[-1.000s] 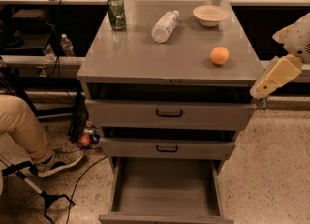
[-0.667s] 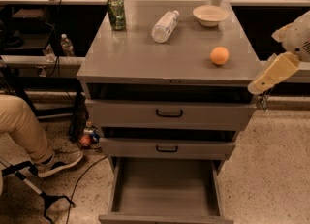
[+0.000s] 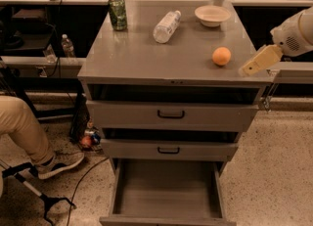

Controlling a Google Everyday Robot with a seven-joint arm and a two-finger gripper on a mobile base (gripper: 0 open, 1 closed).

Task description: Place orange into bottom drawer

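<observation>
The orange (image 3: 221,56) sits on the grey cabinet top (image 3: 146,58), near its right edge. The bottom drawer (image 3: 167,192) is pulled out and its plain grey inside holds nothing. My gripper (image 3: 250,67) is the beige tip of the arm that comes in from the right. It hangs at the cabinet's right edge, just right of the orange and apart from it.
A green can (image 3: 117,13), a clear bottle lying down (image 3: 166,26) and a beige bowl (image 3: 212,15) stand at the back of the top. Two upper drawers with black handles (image 3: 170,115) are pulled out a little. A seated person's leg (image 3: 22,132) and cables are at the left.
My gripper has come down and moved a little left toward the orange. The orange and drawers have not moved.
</observation>
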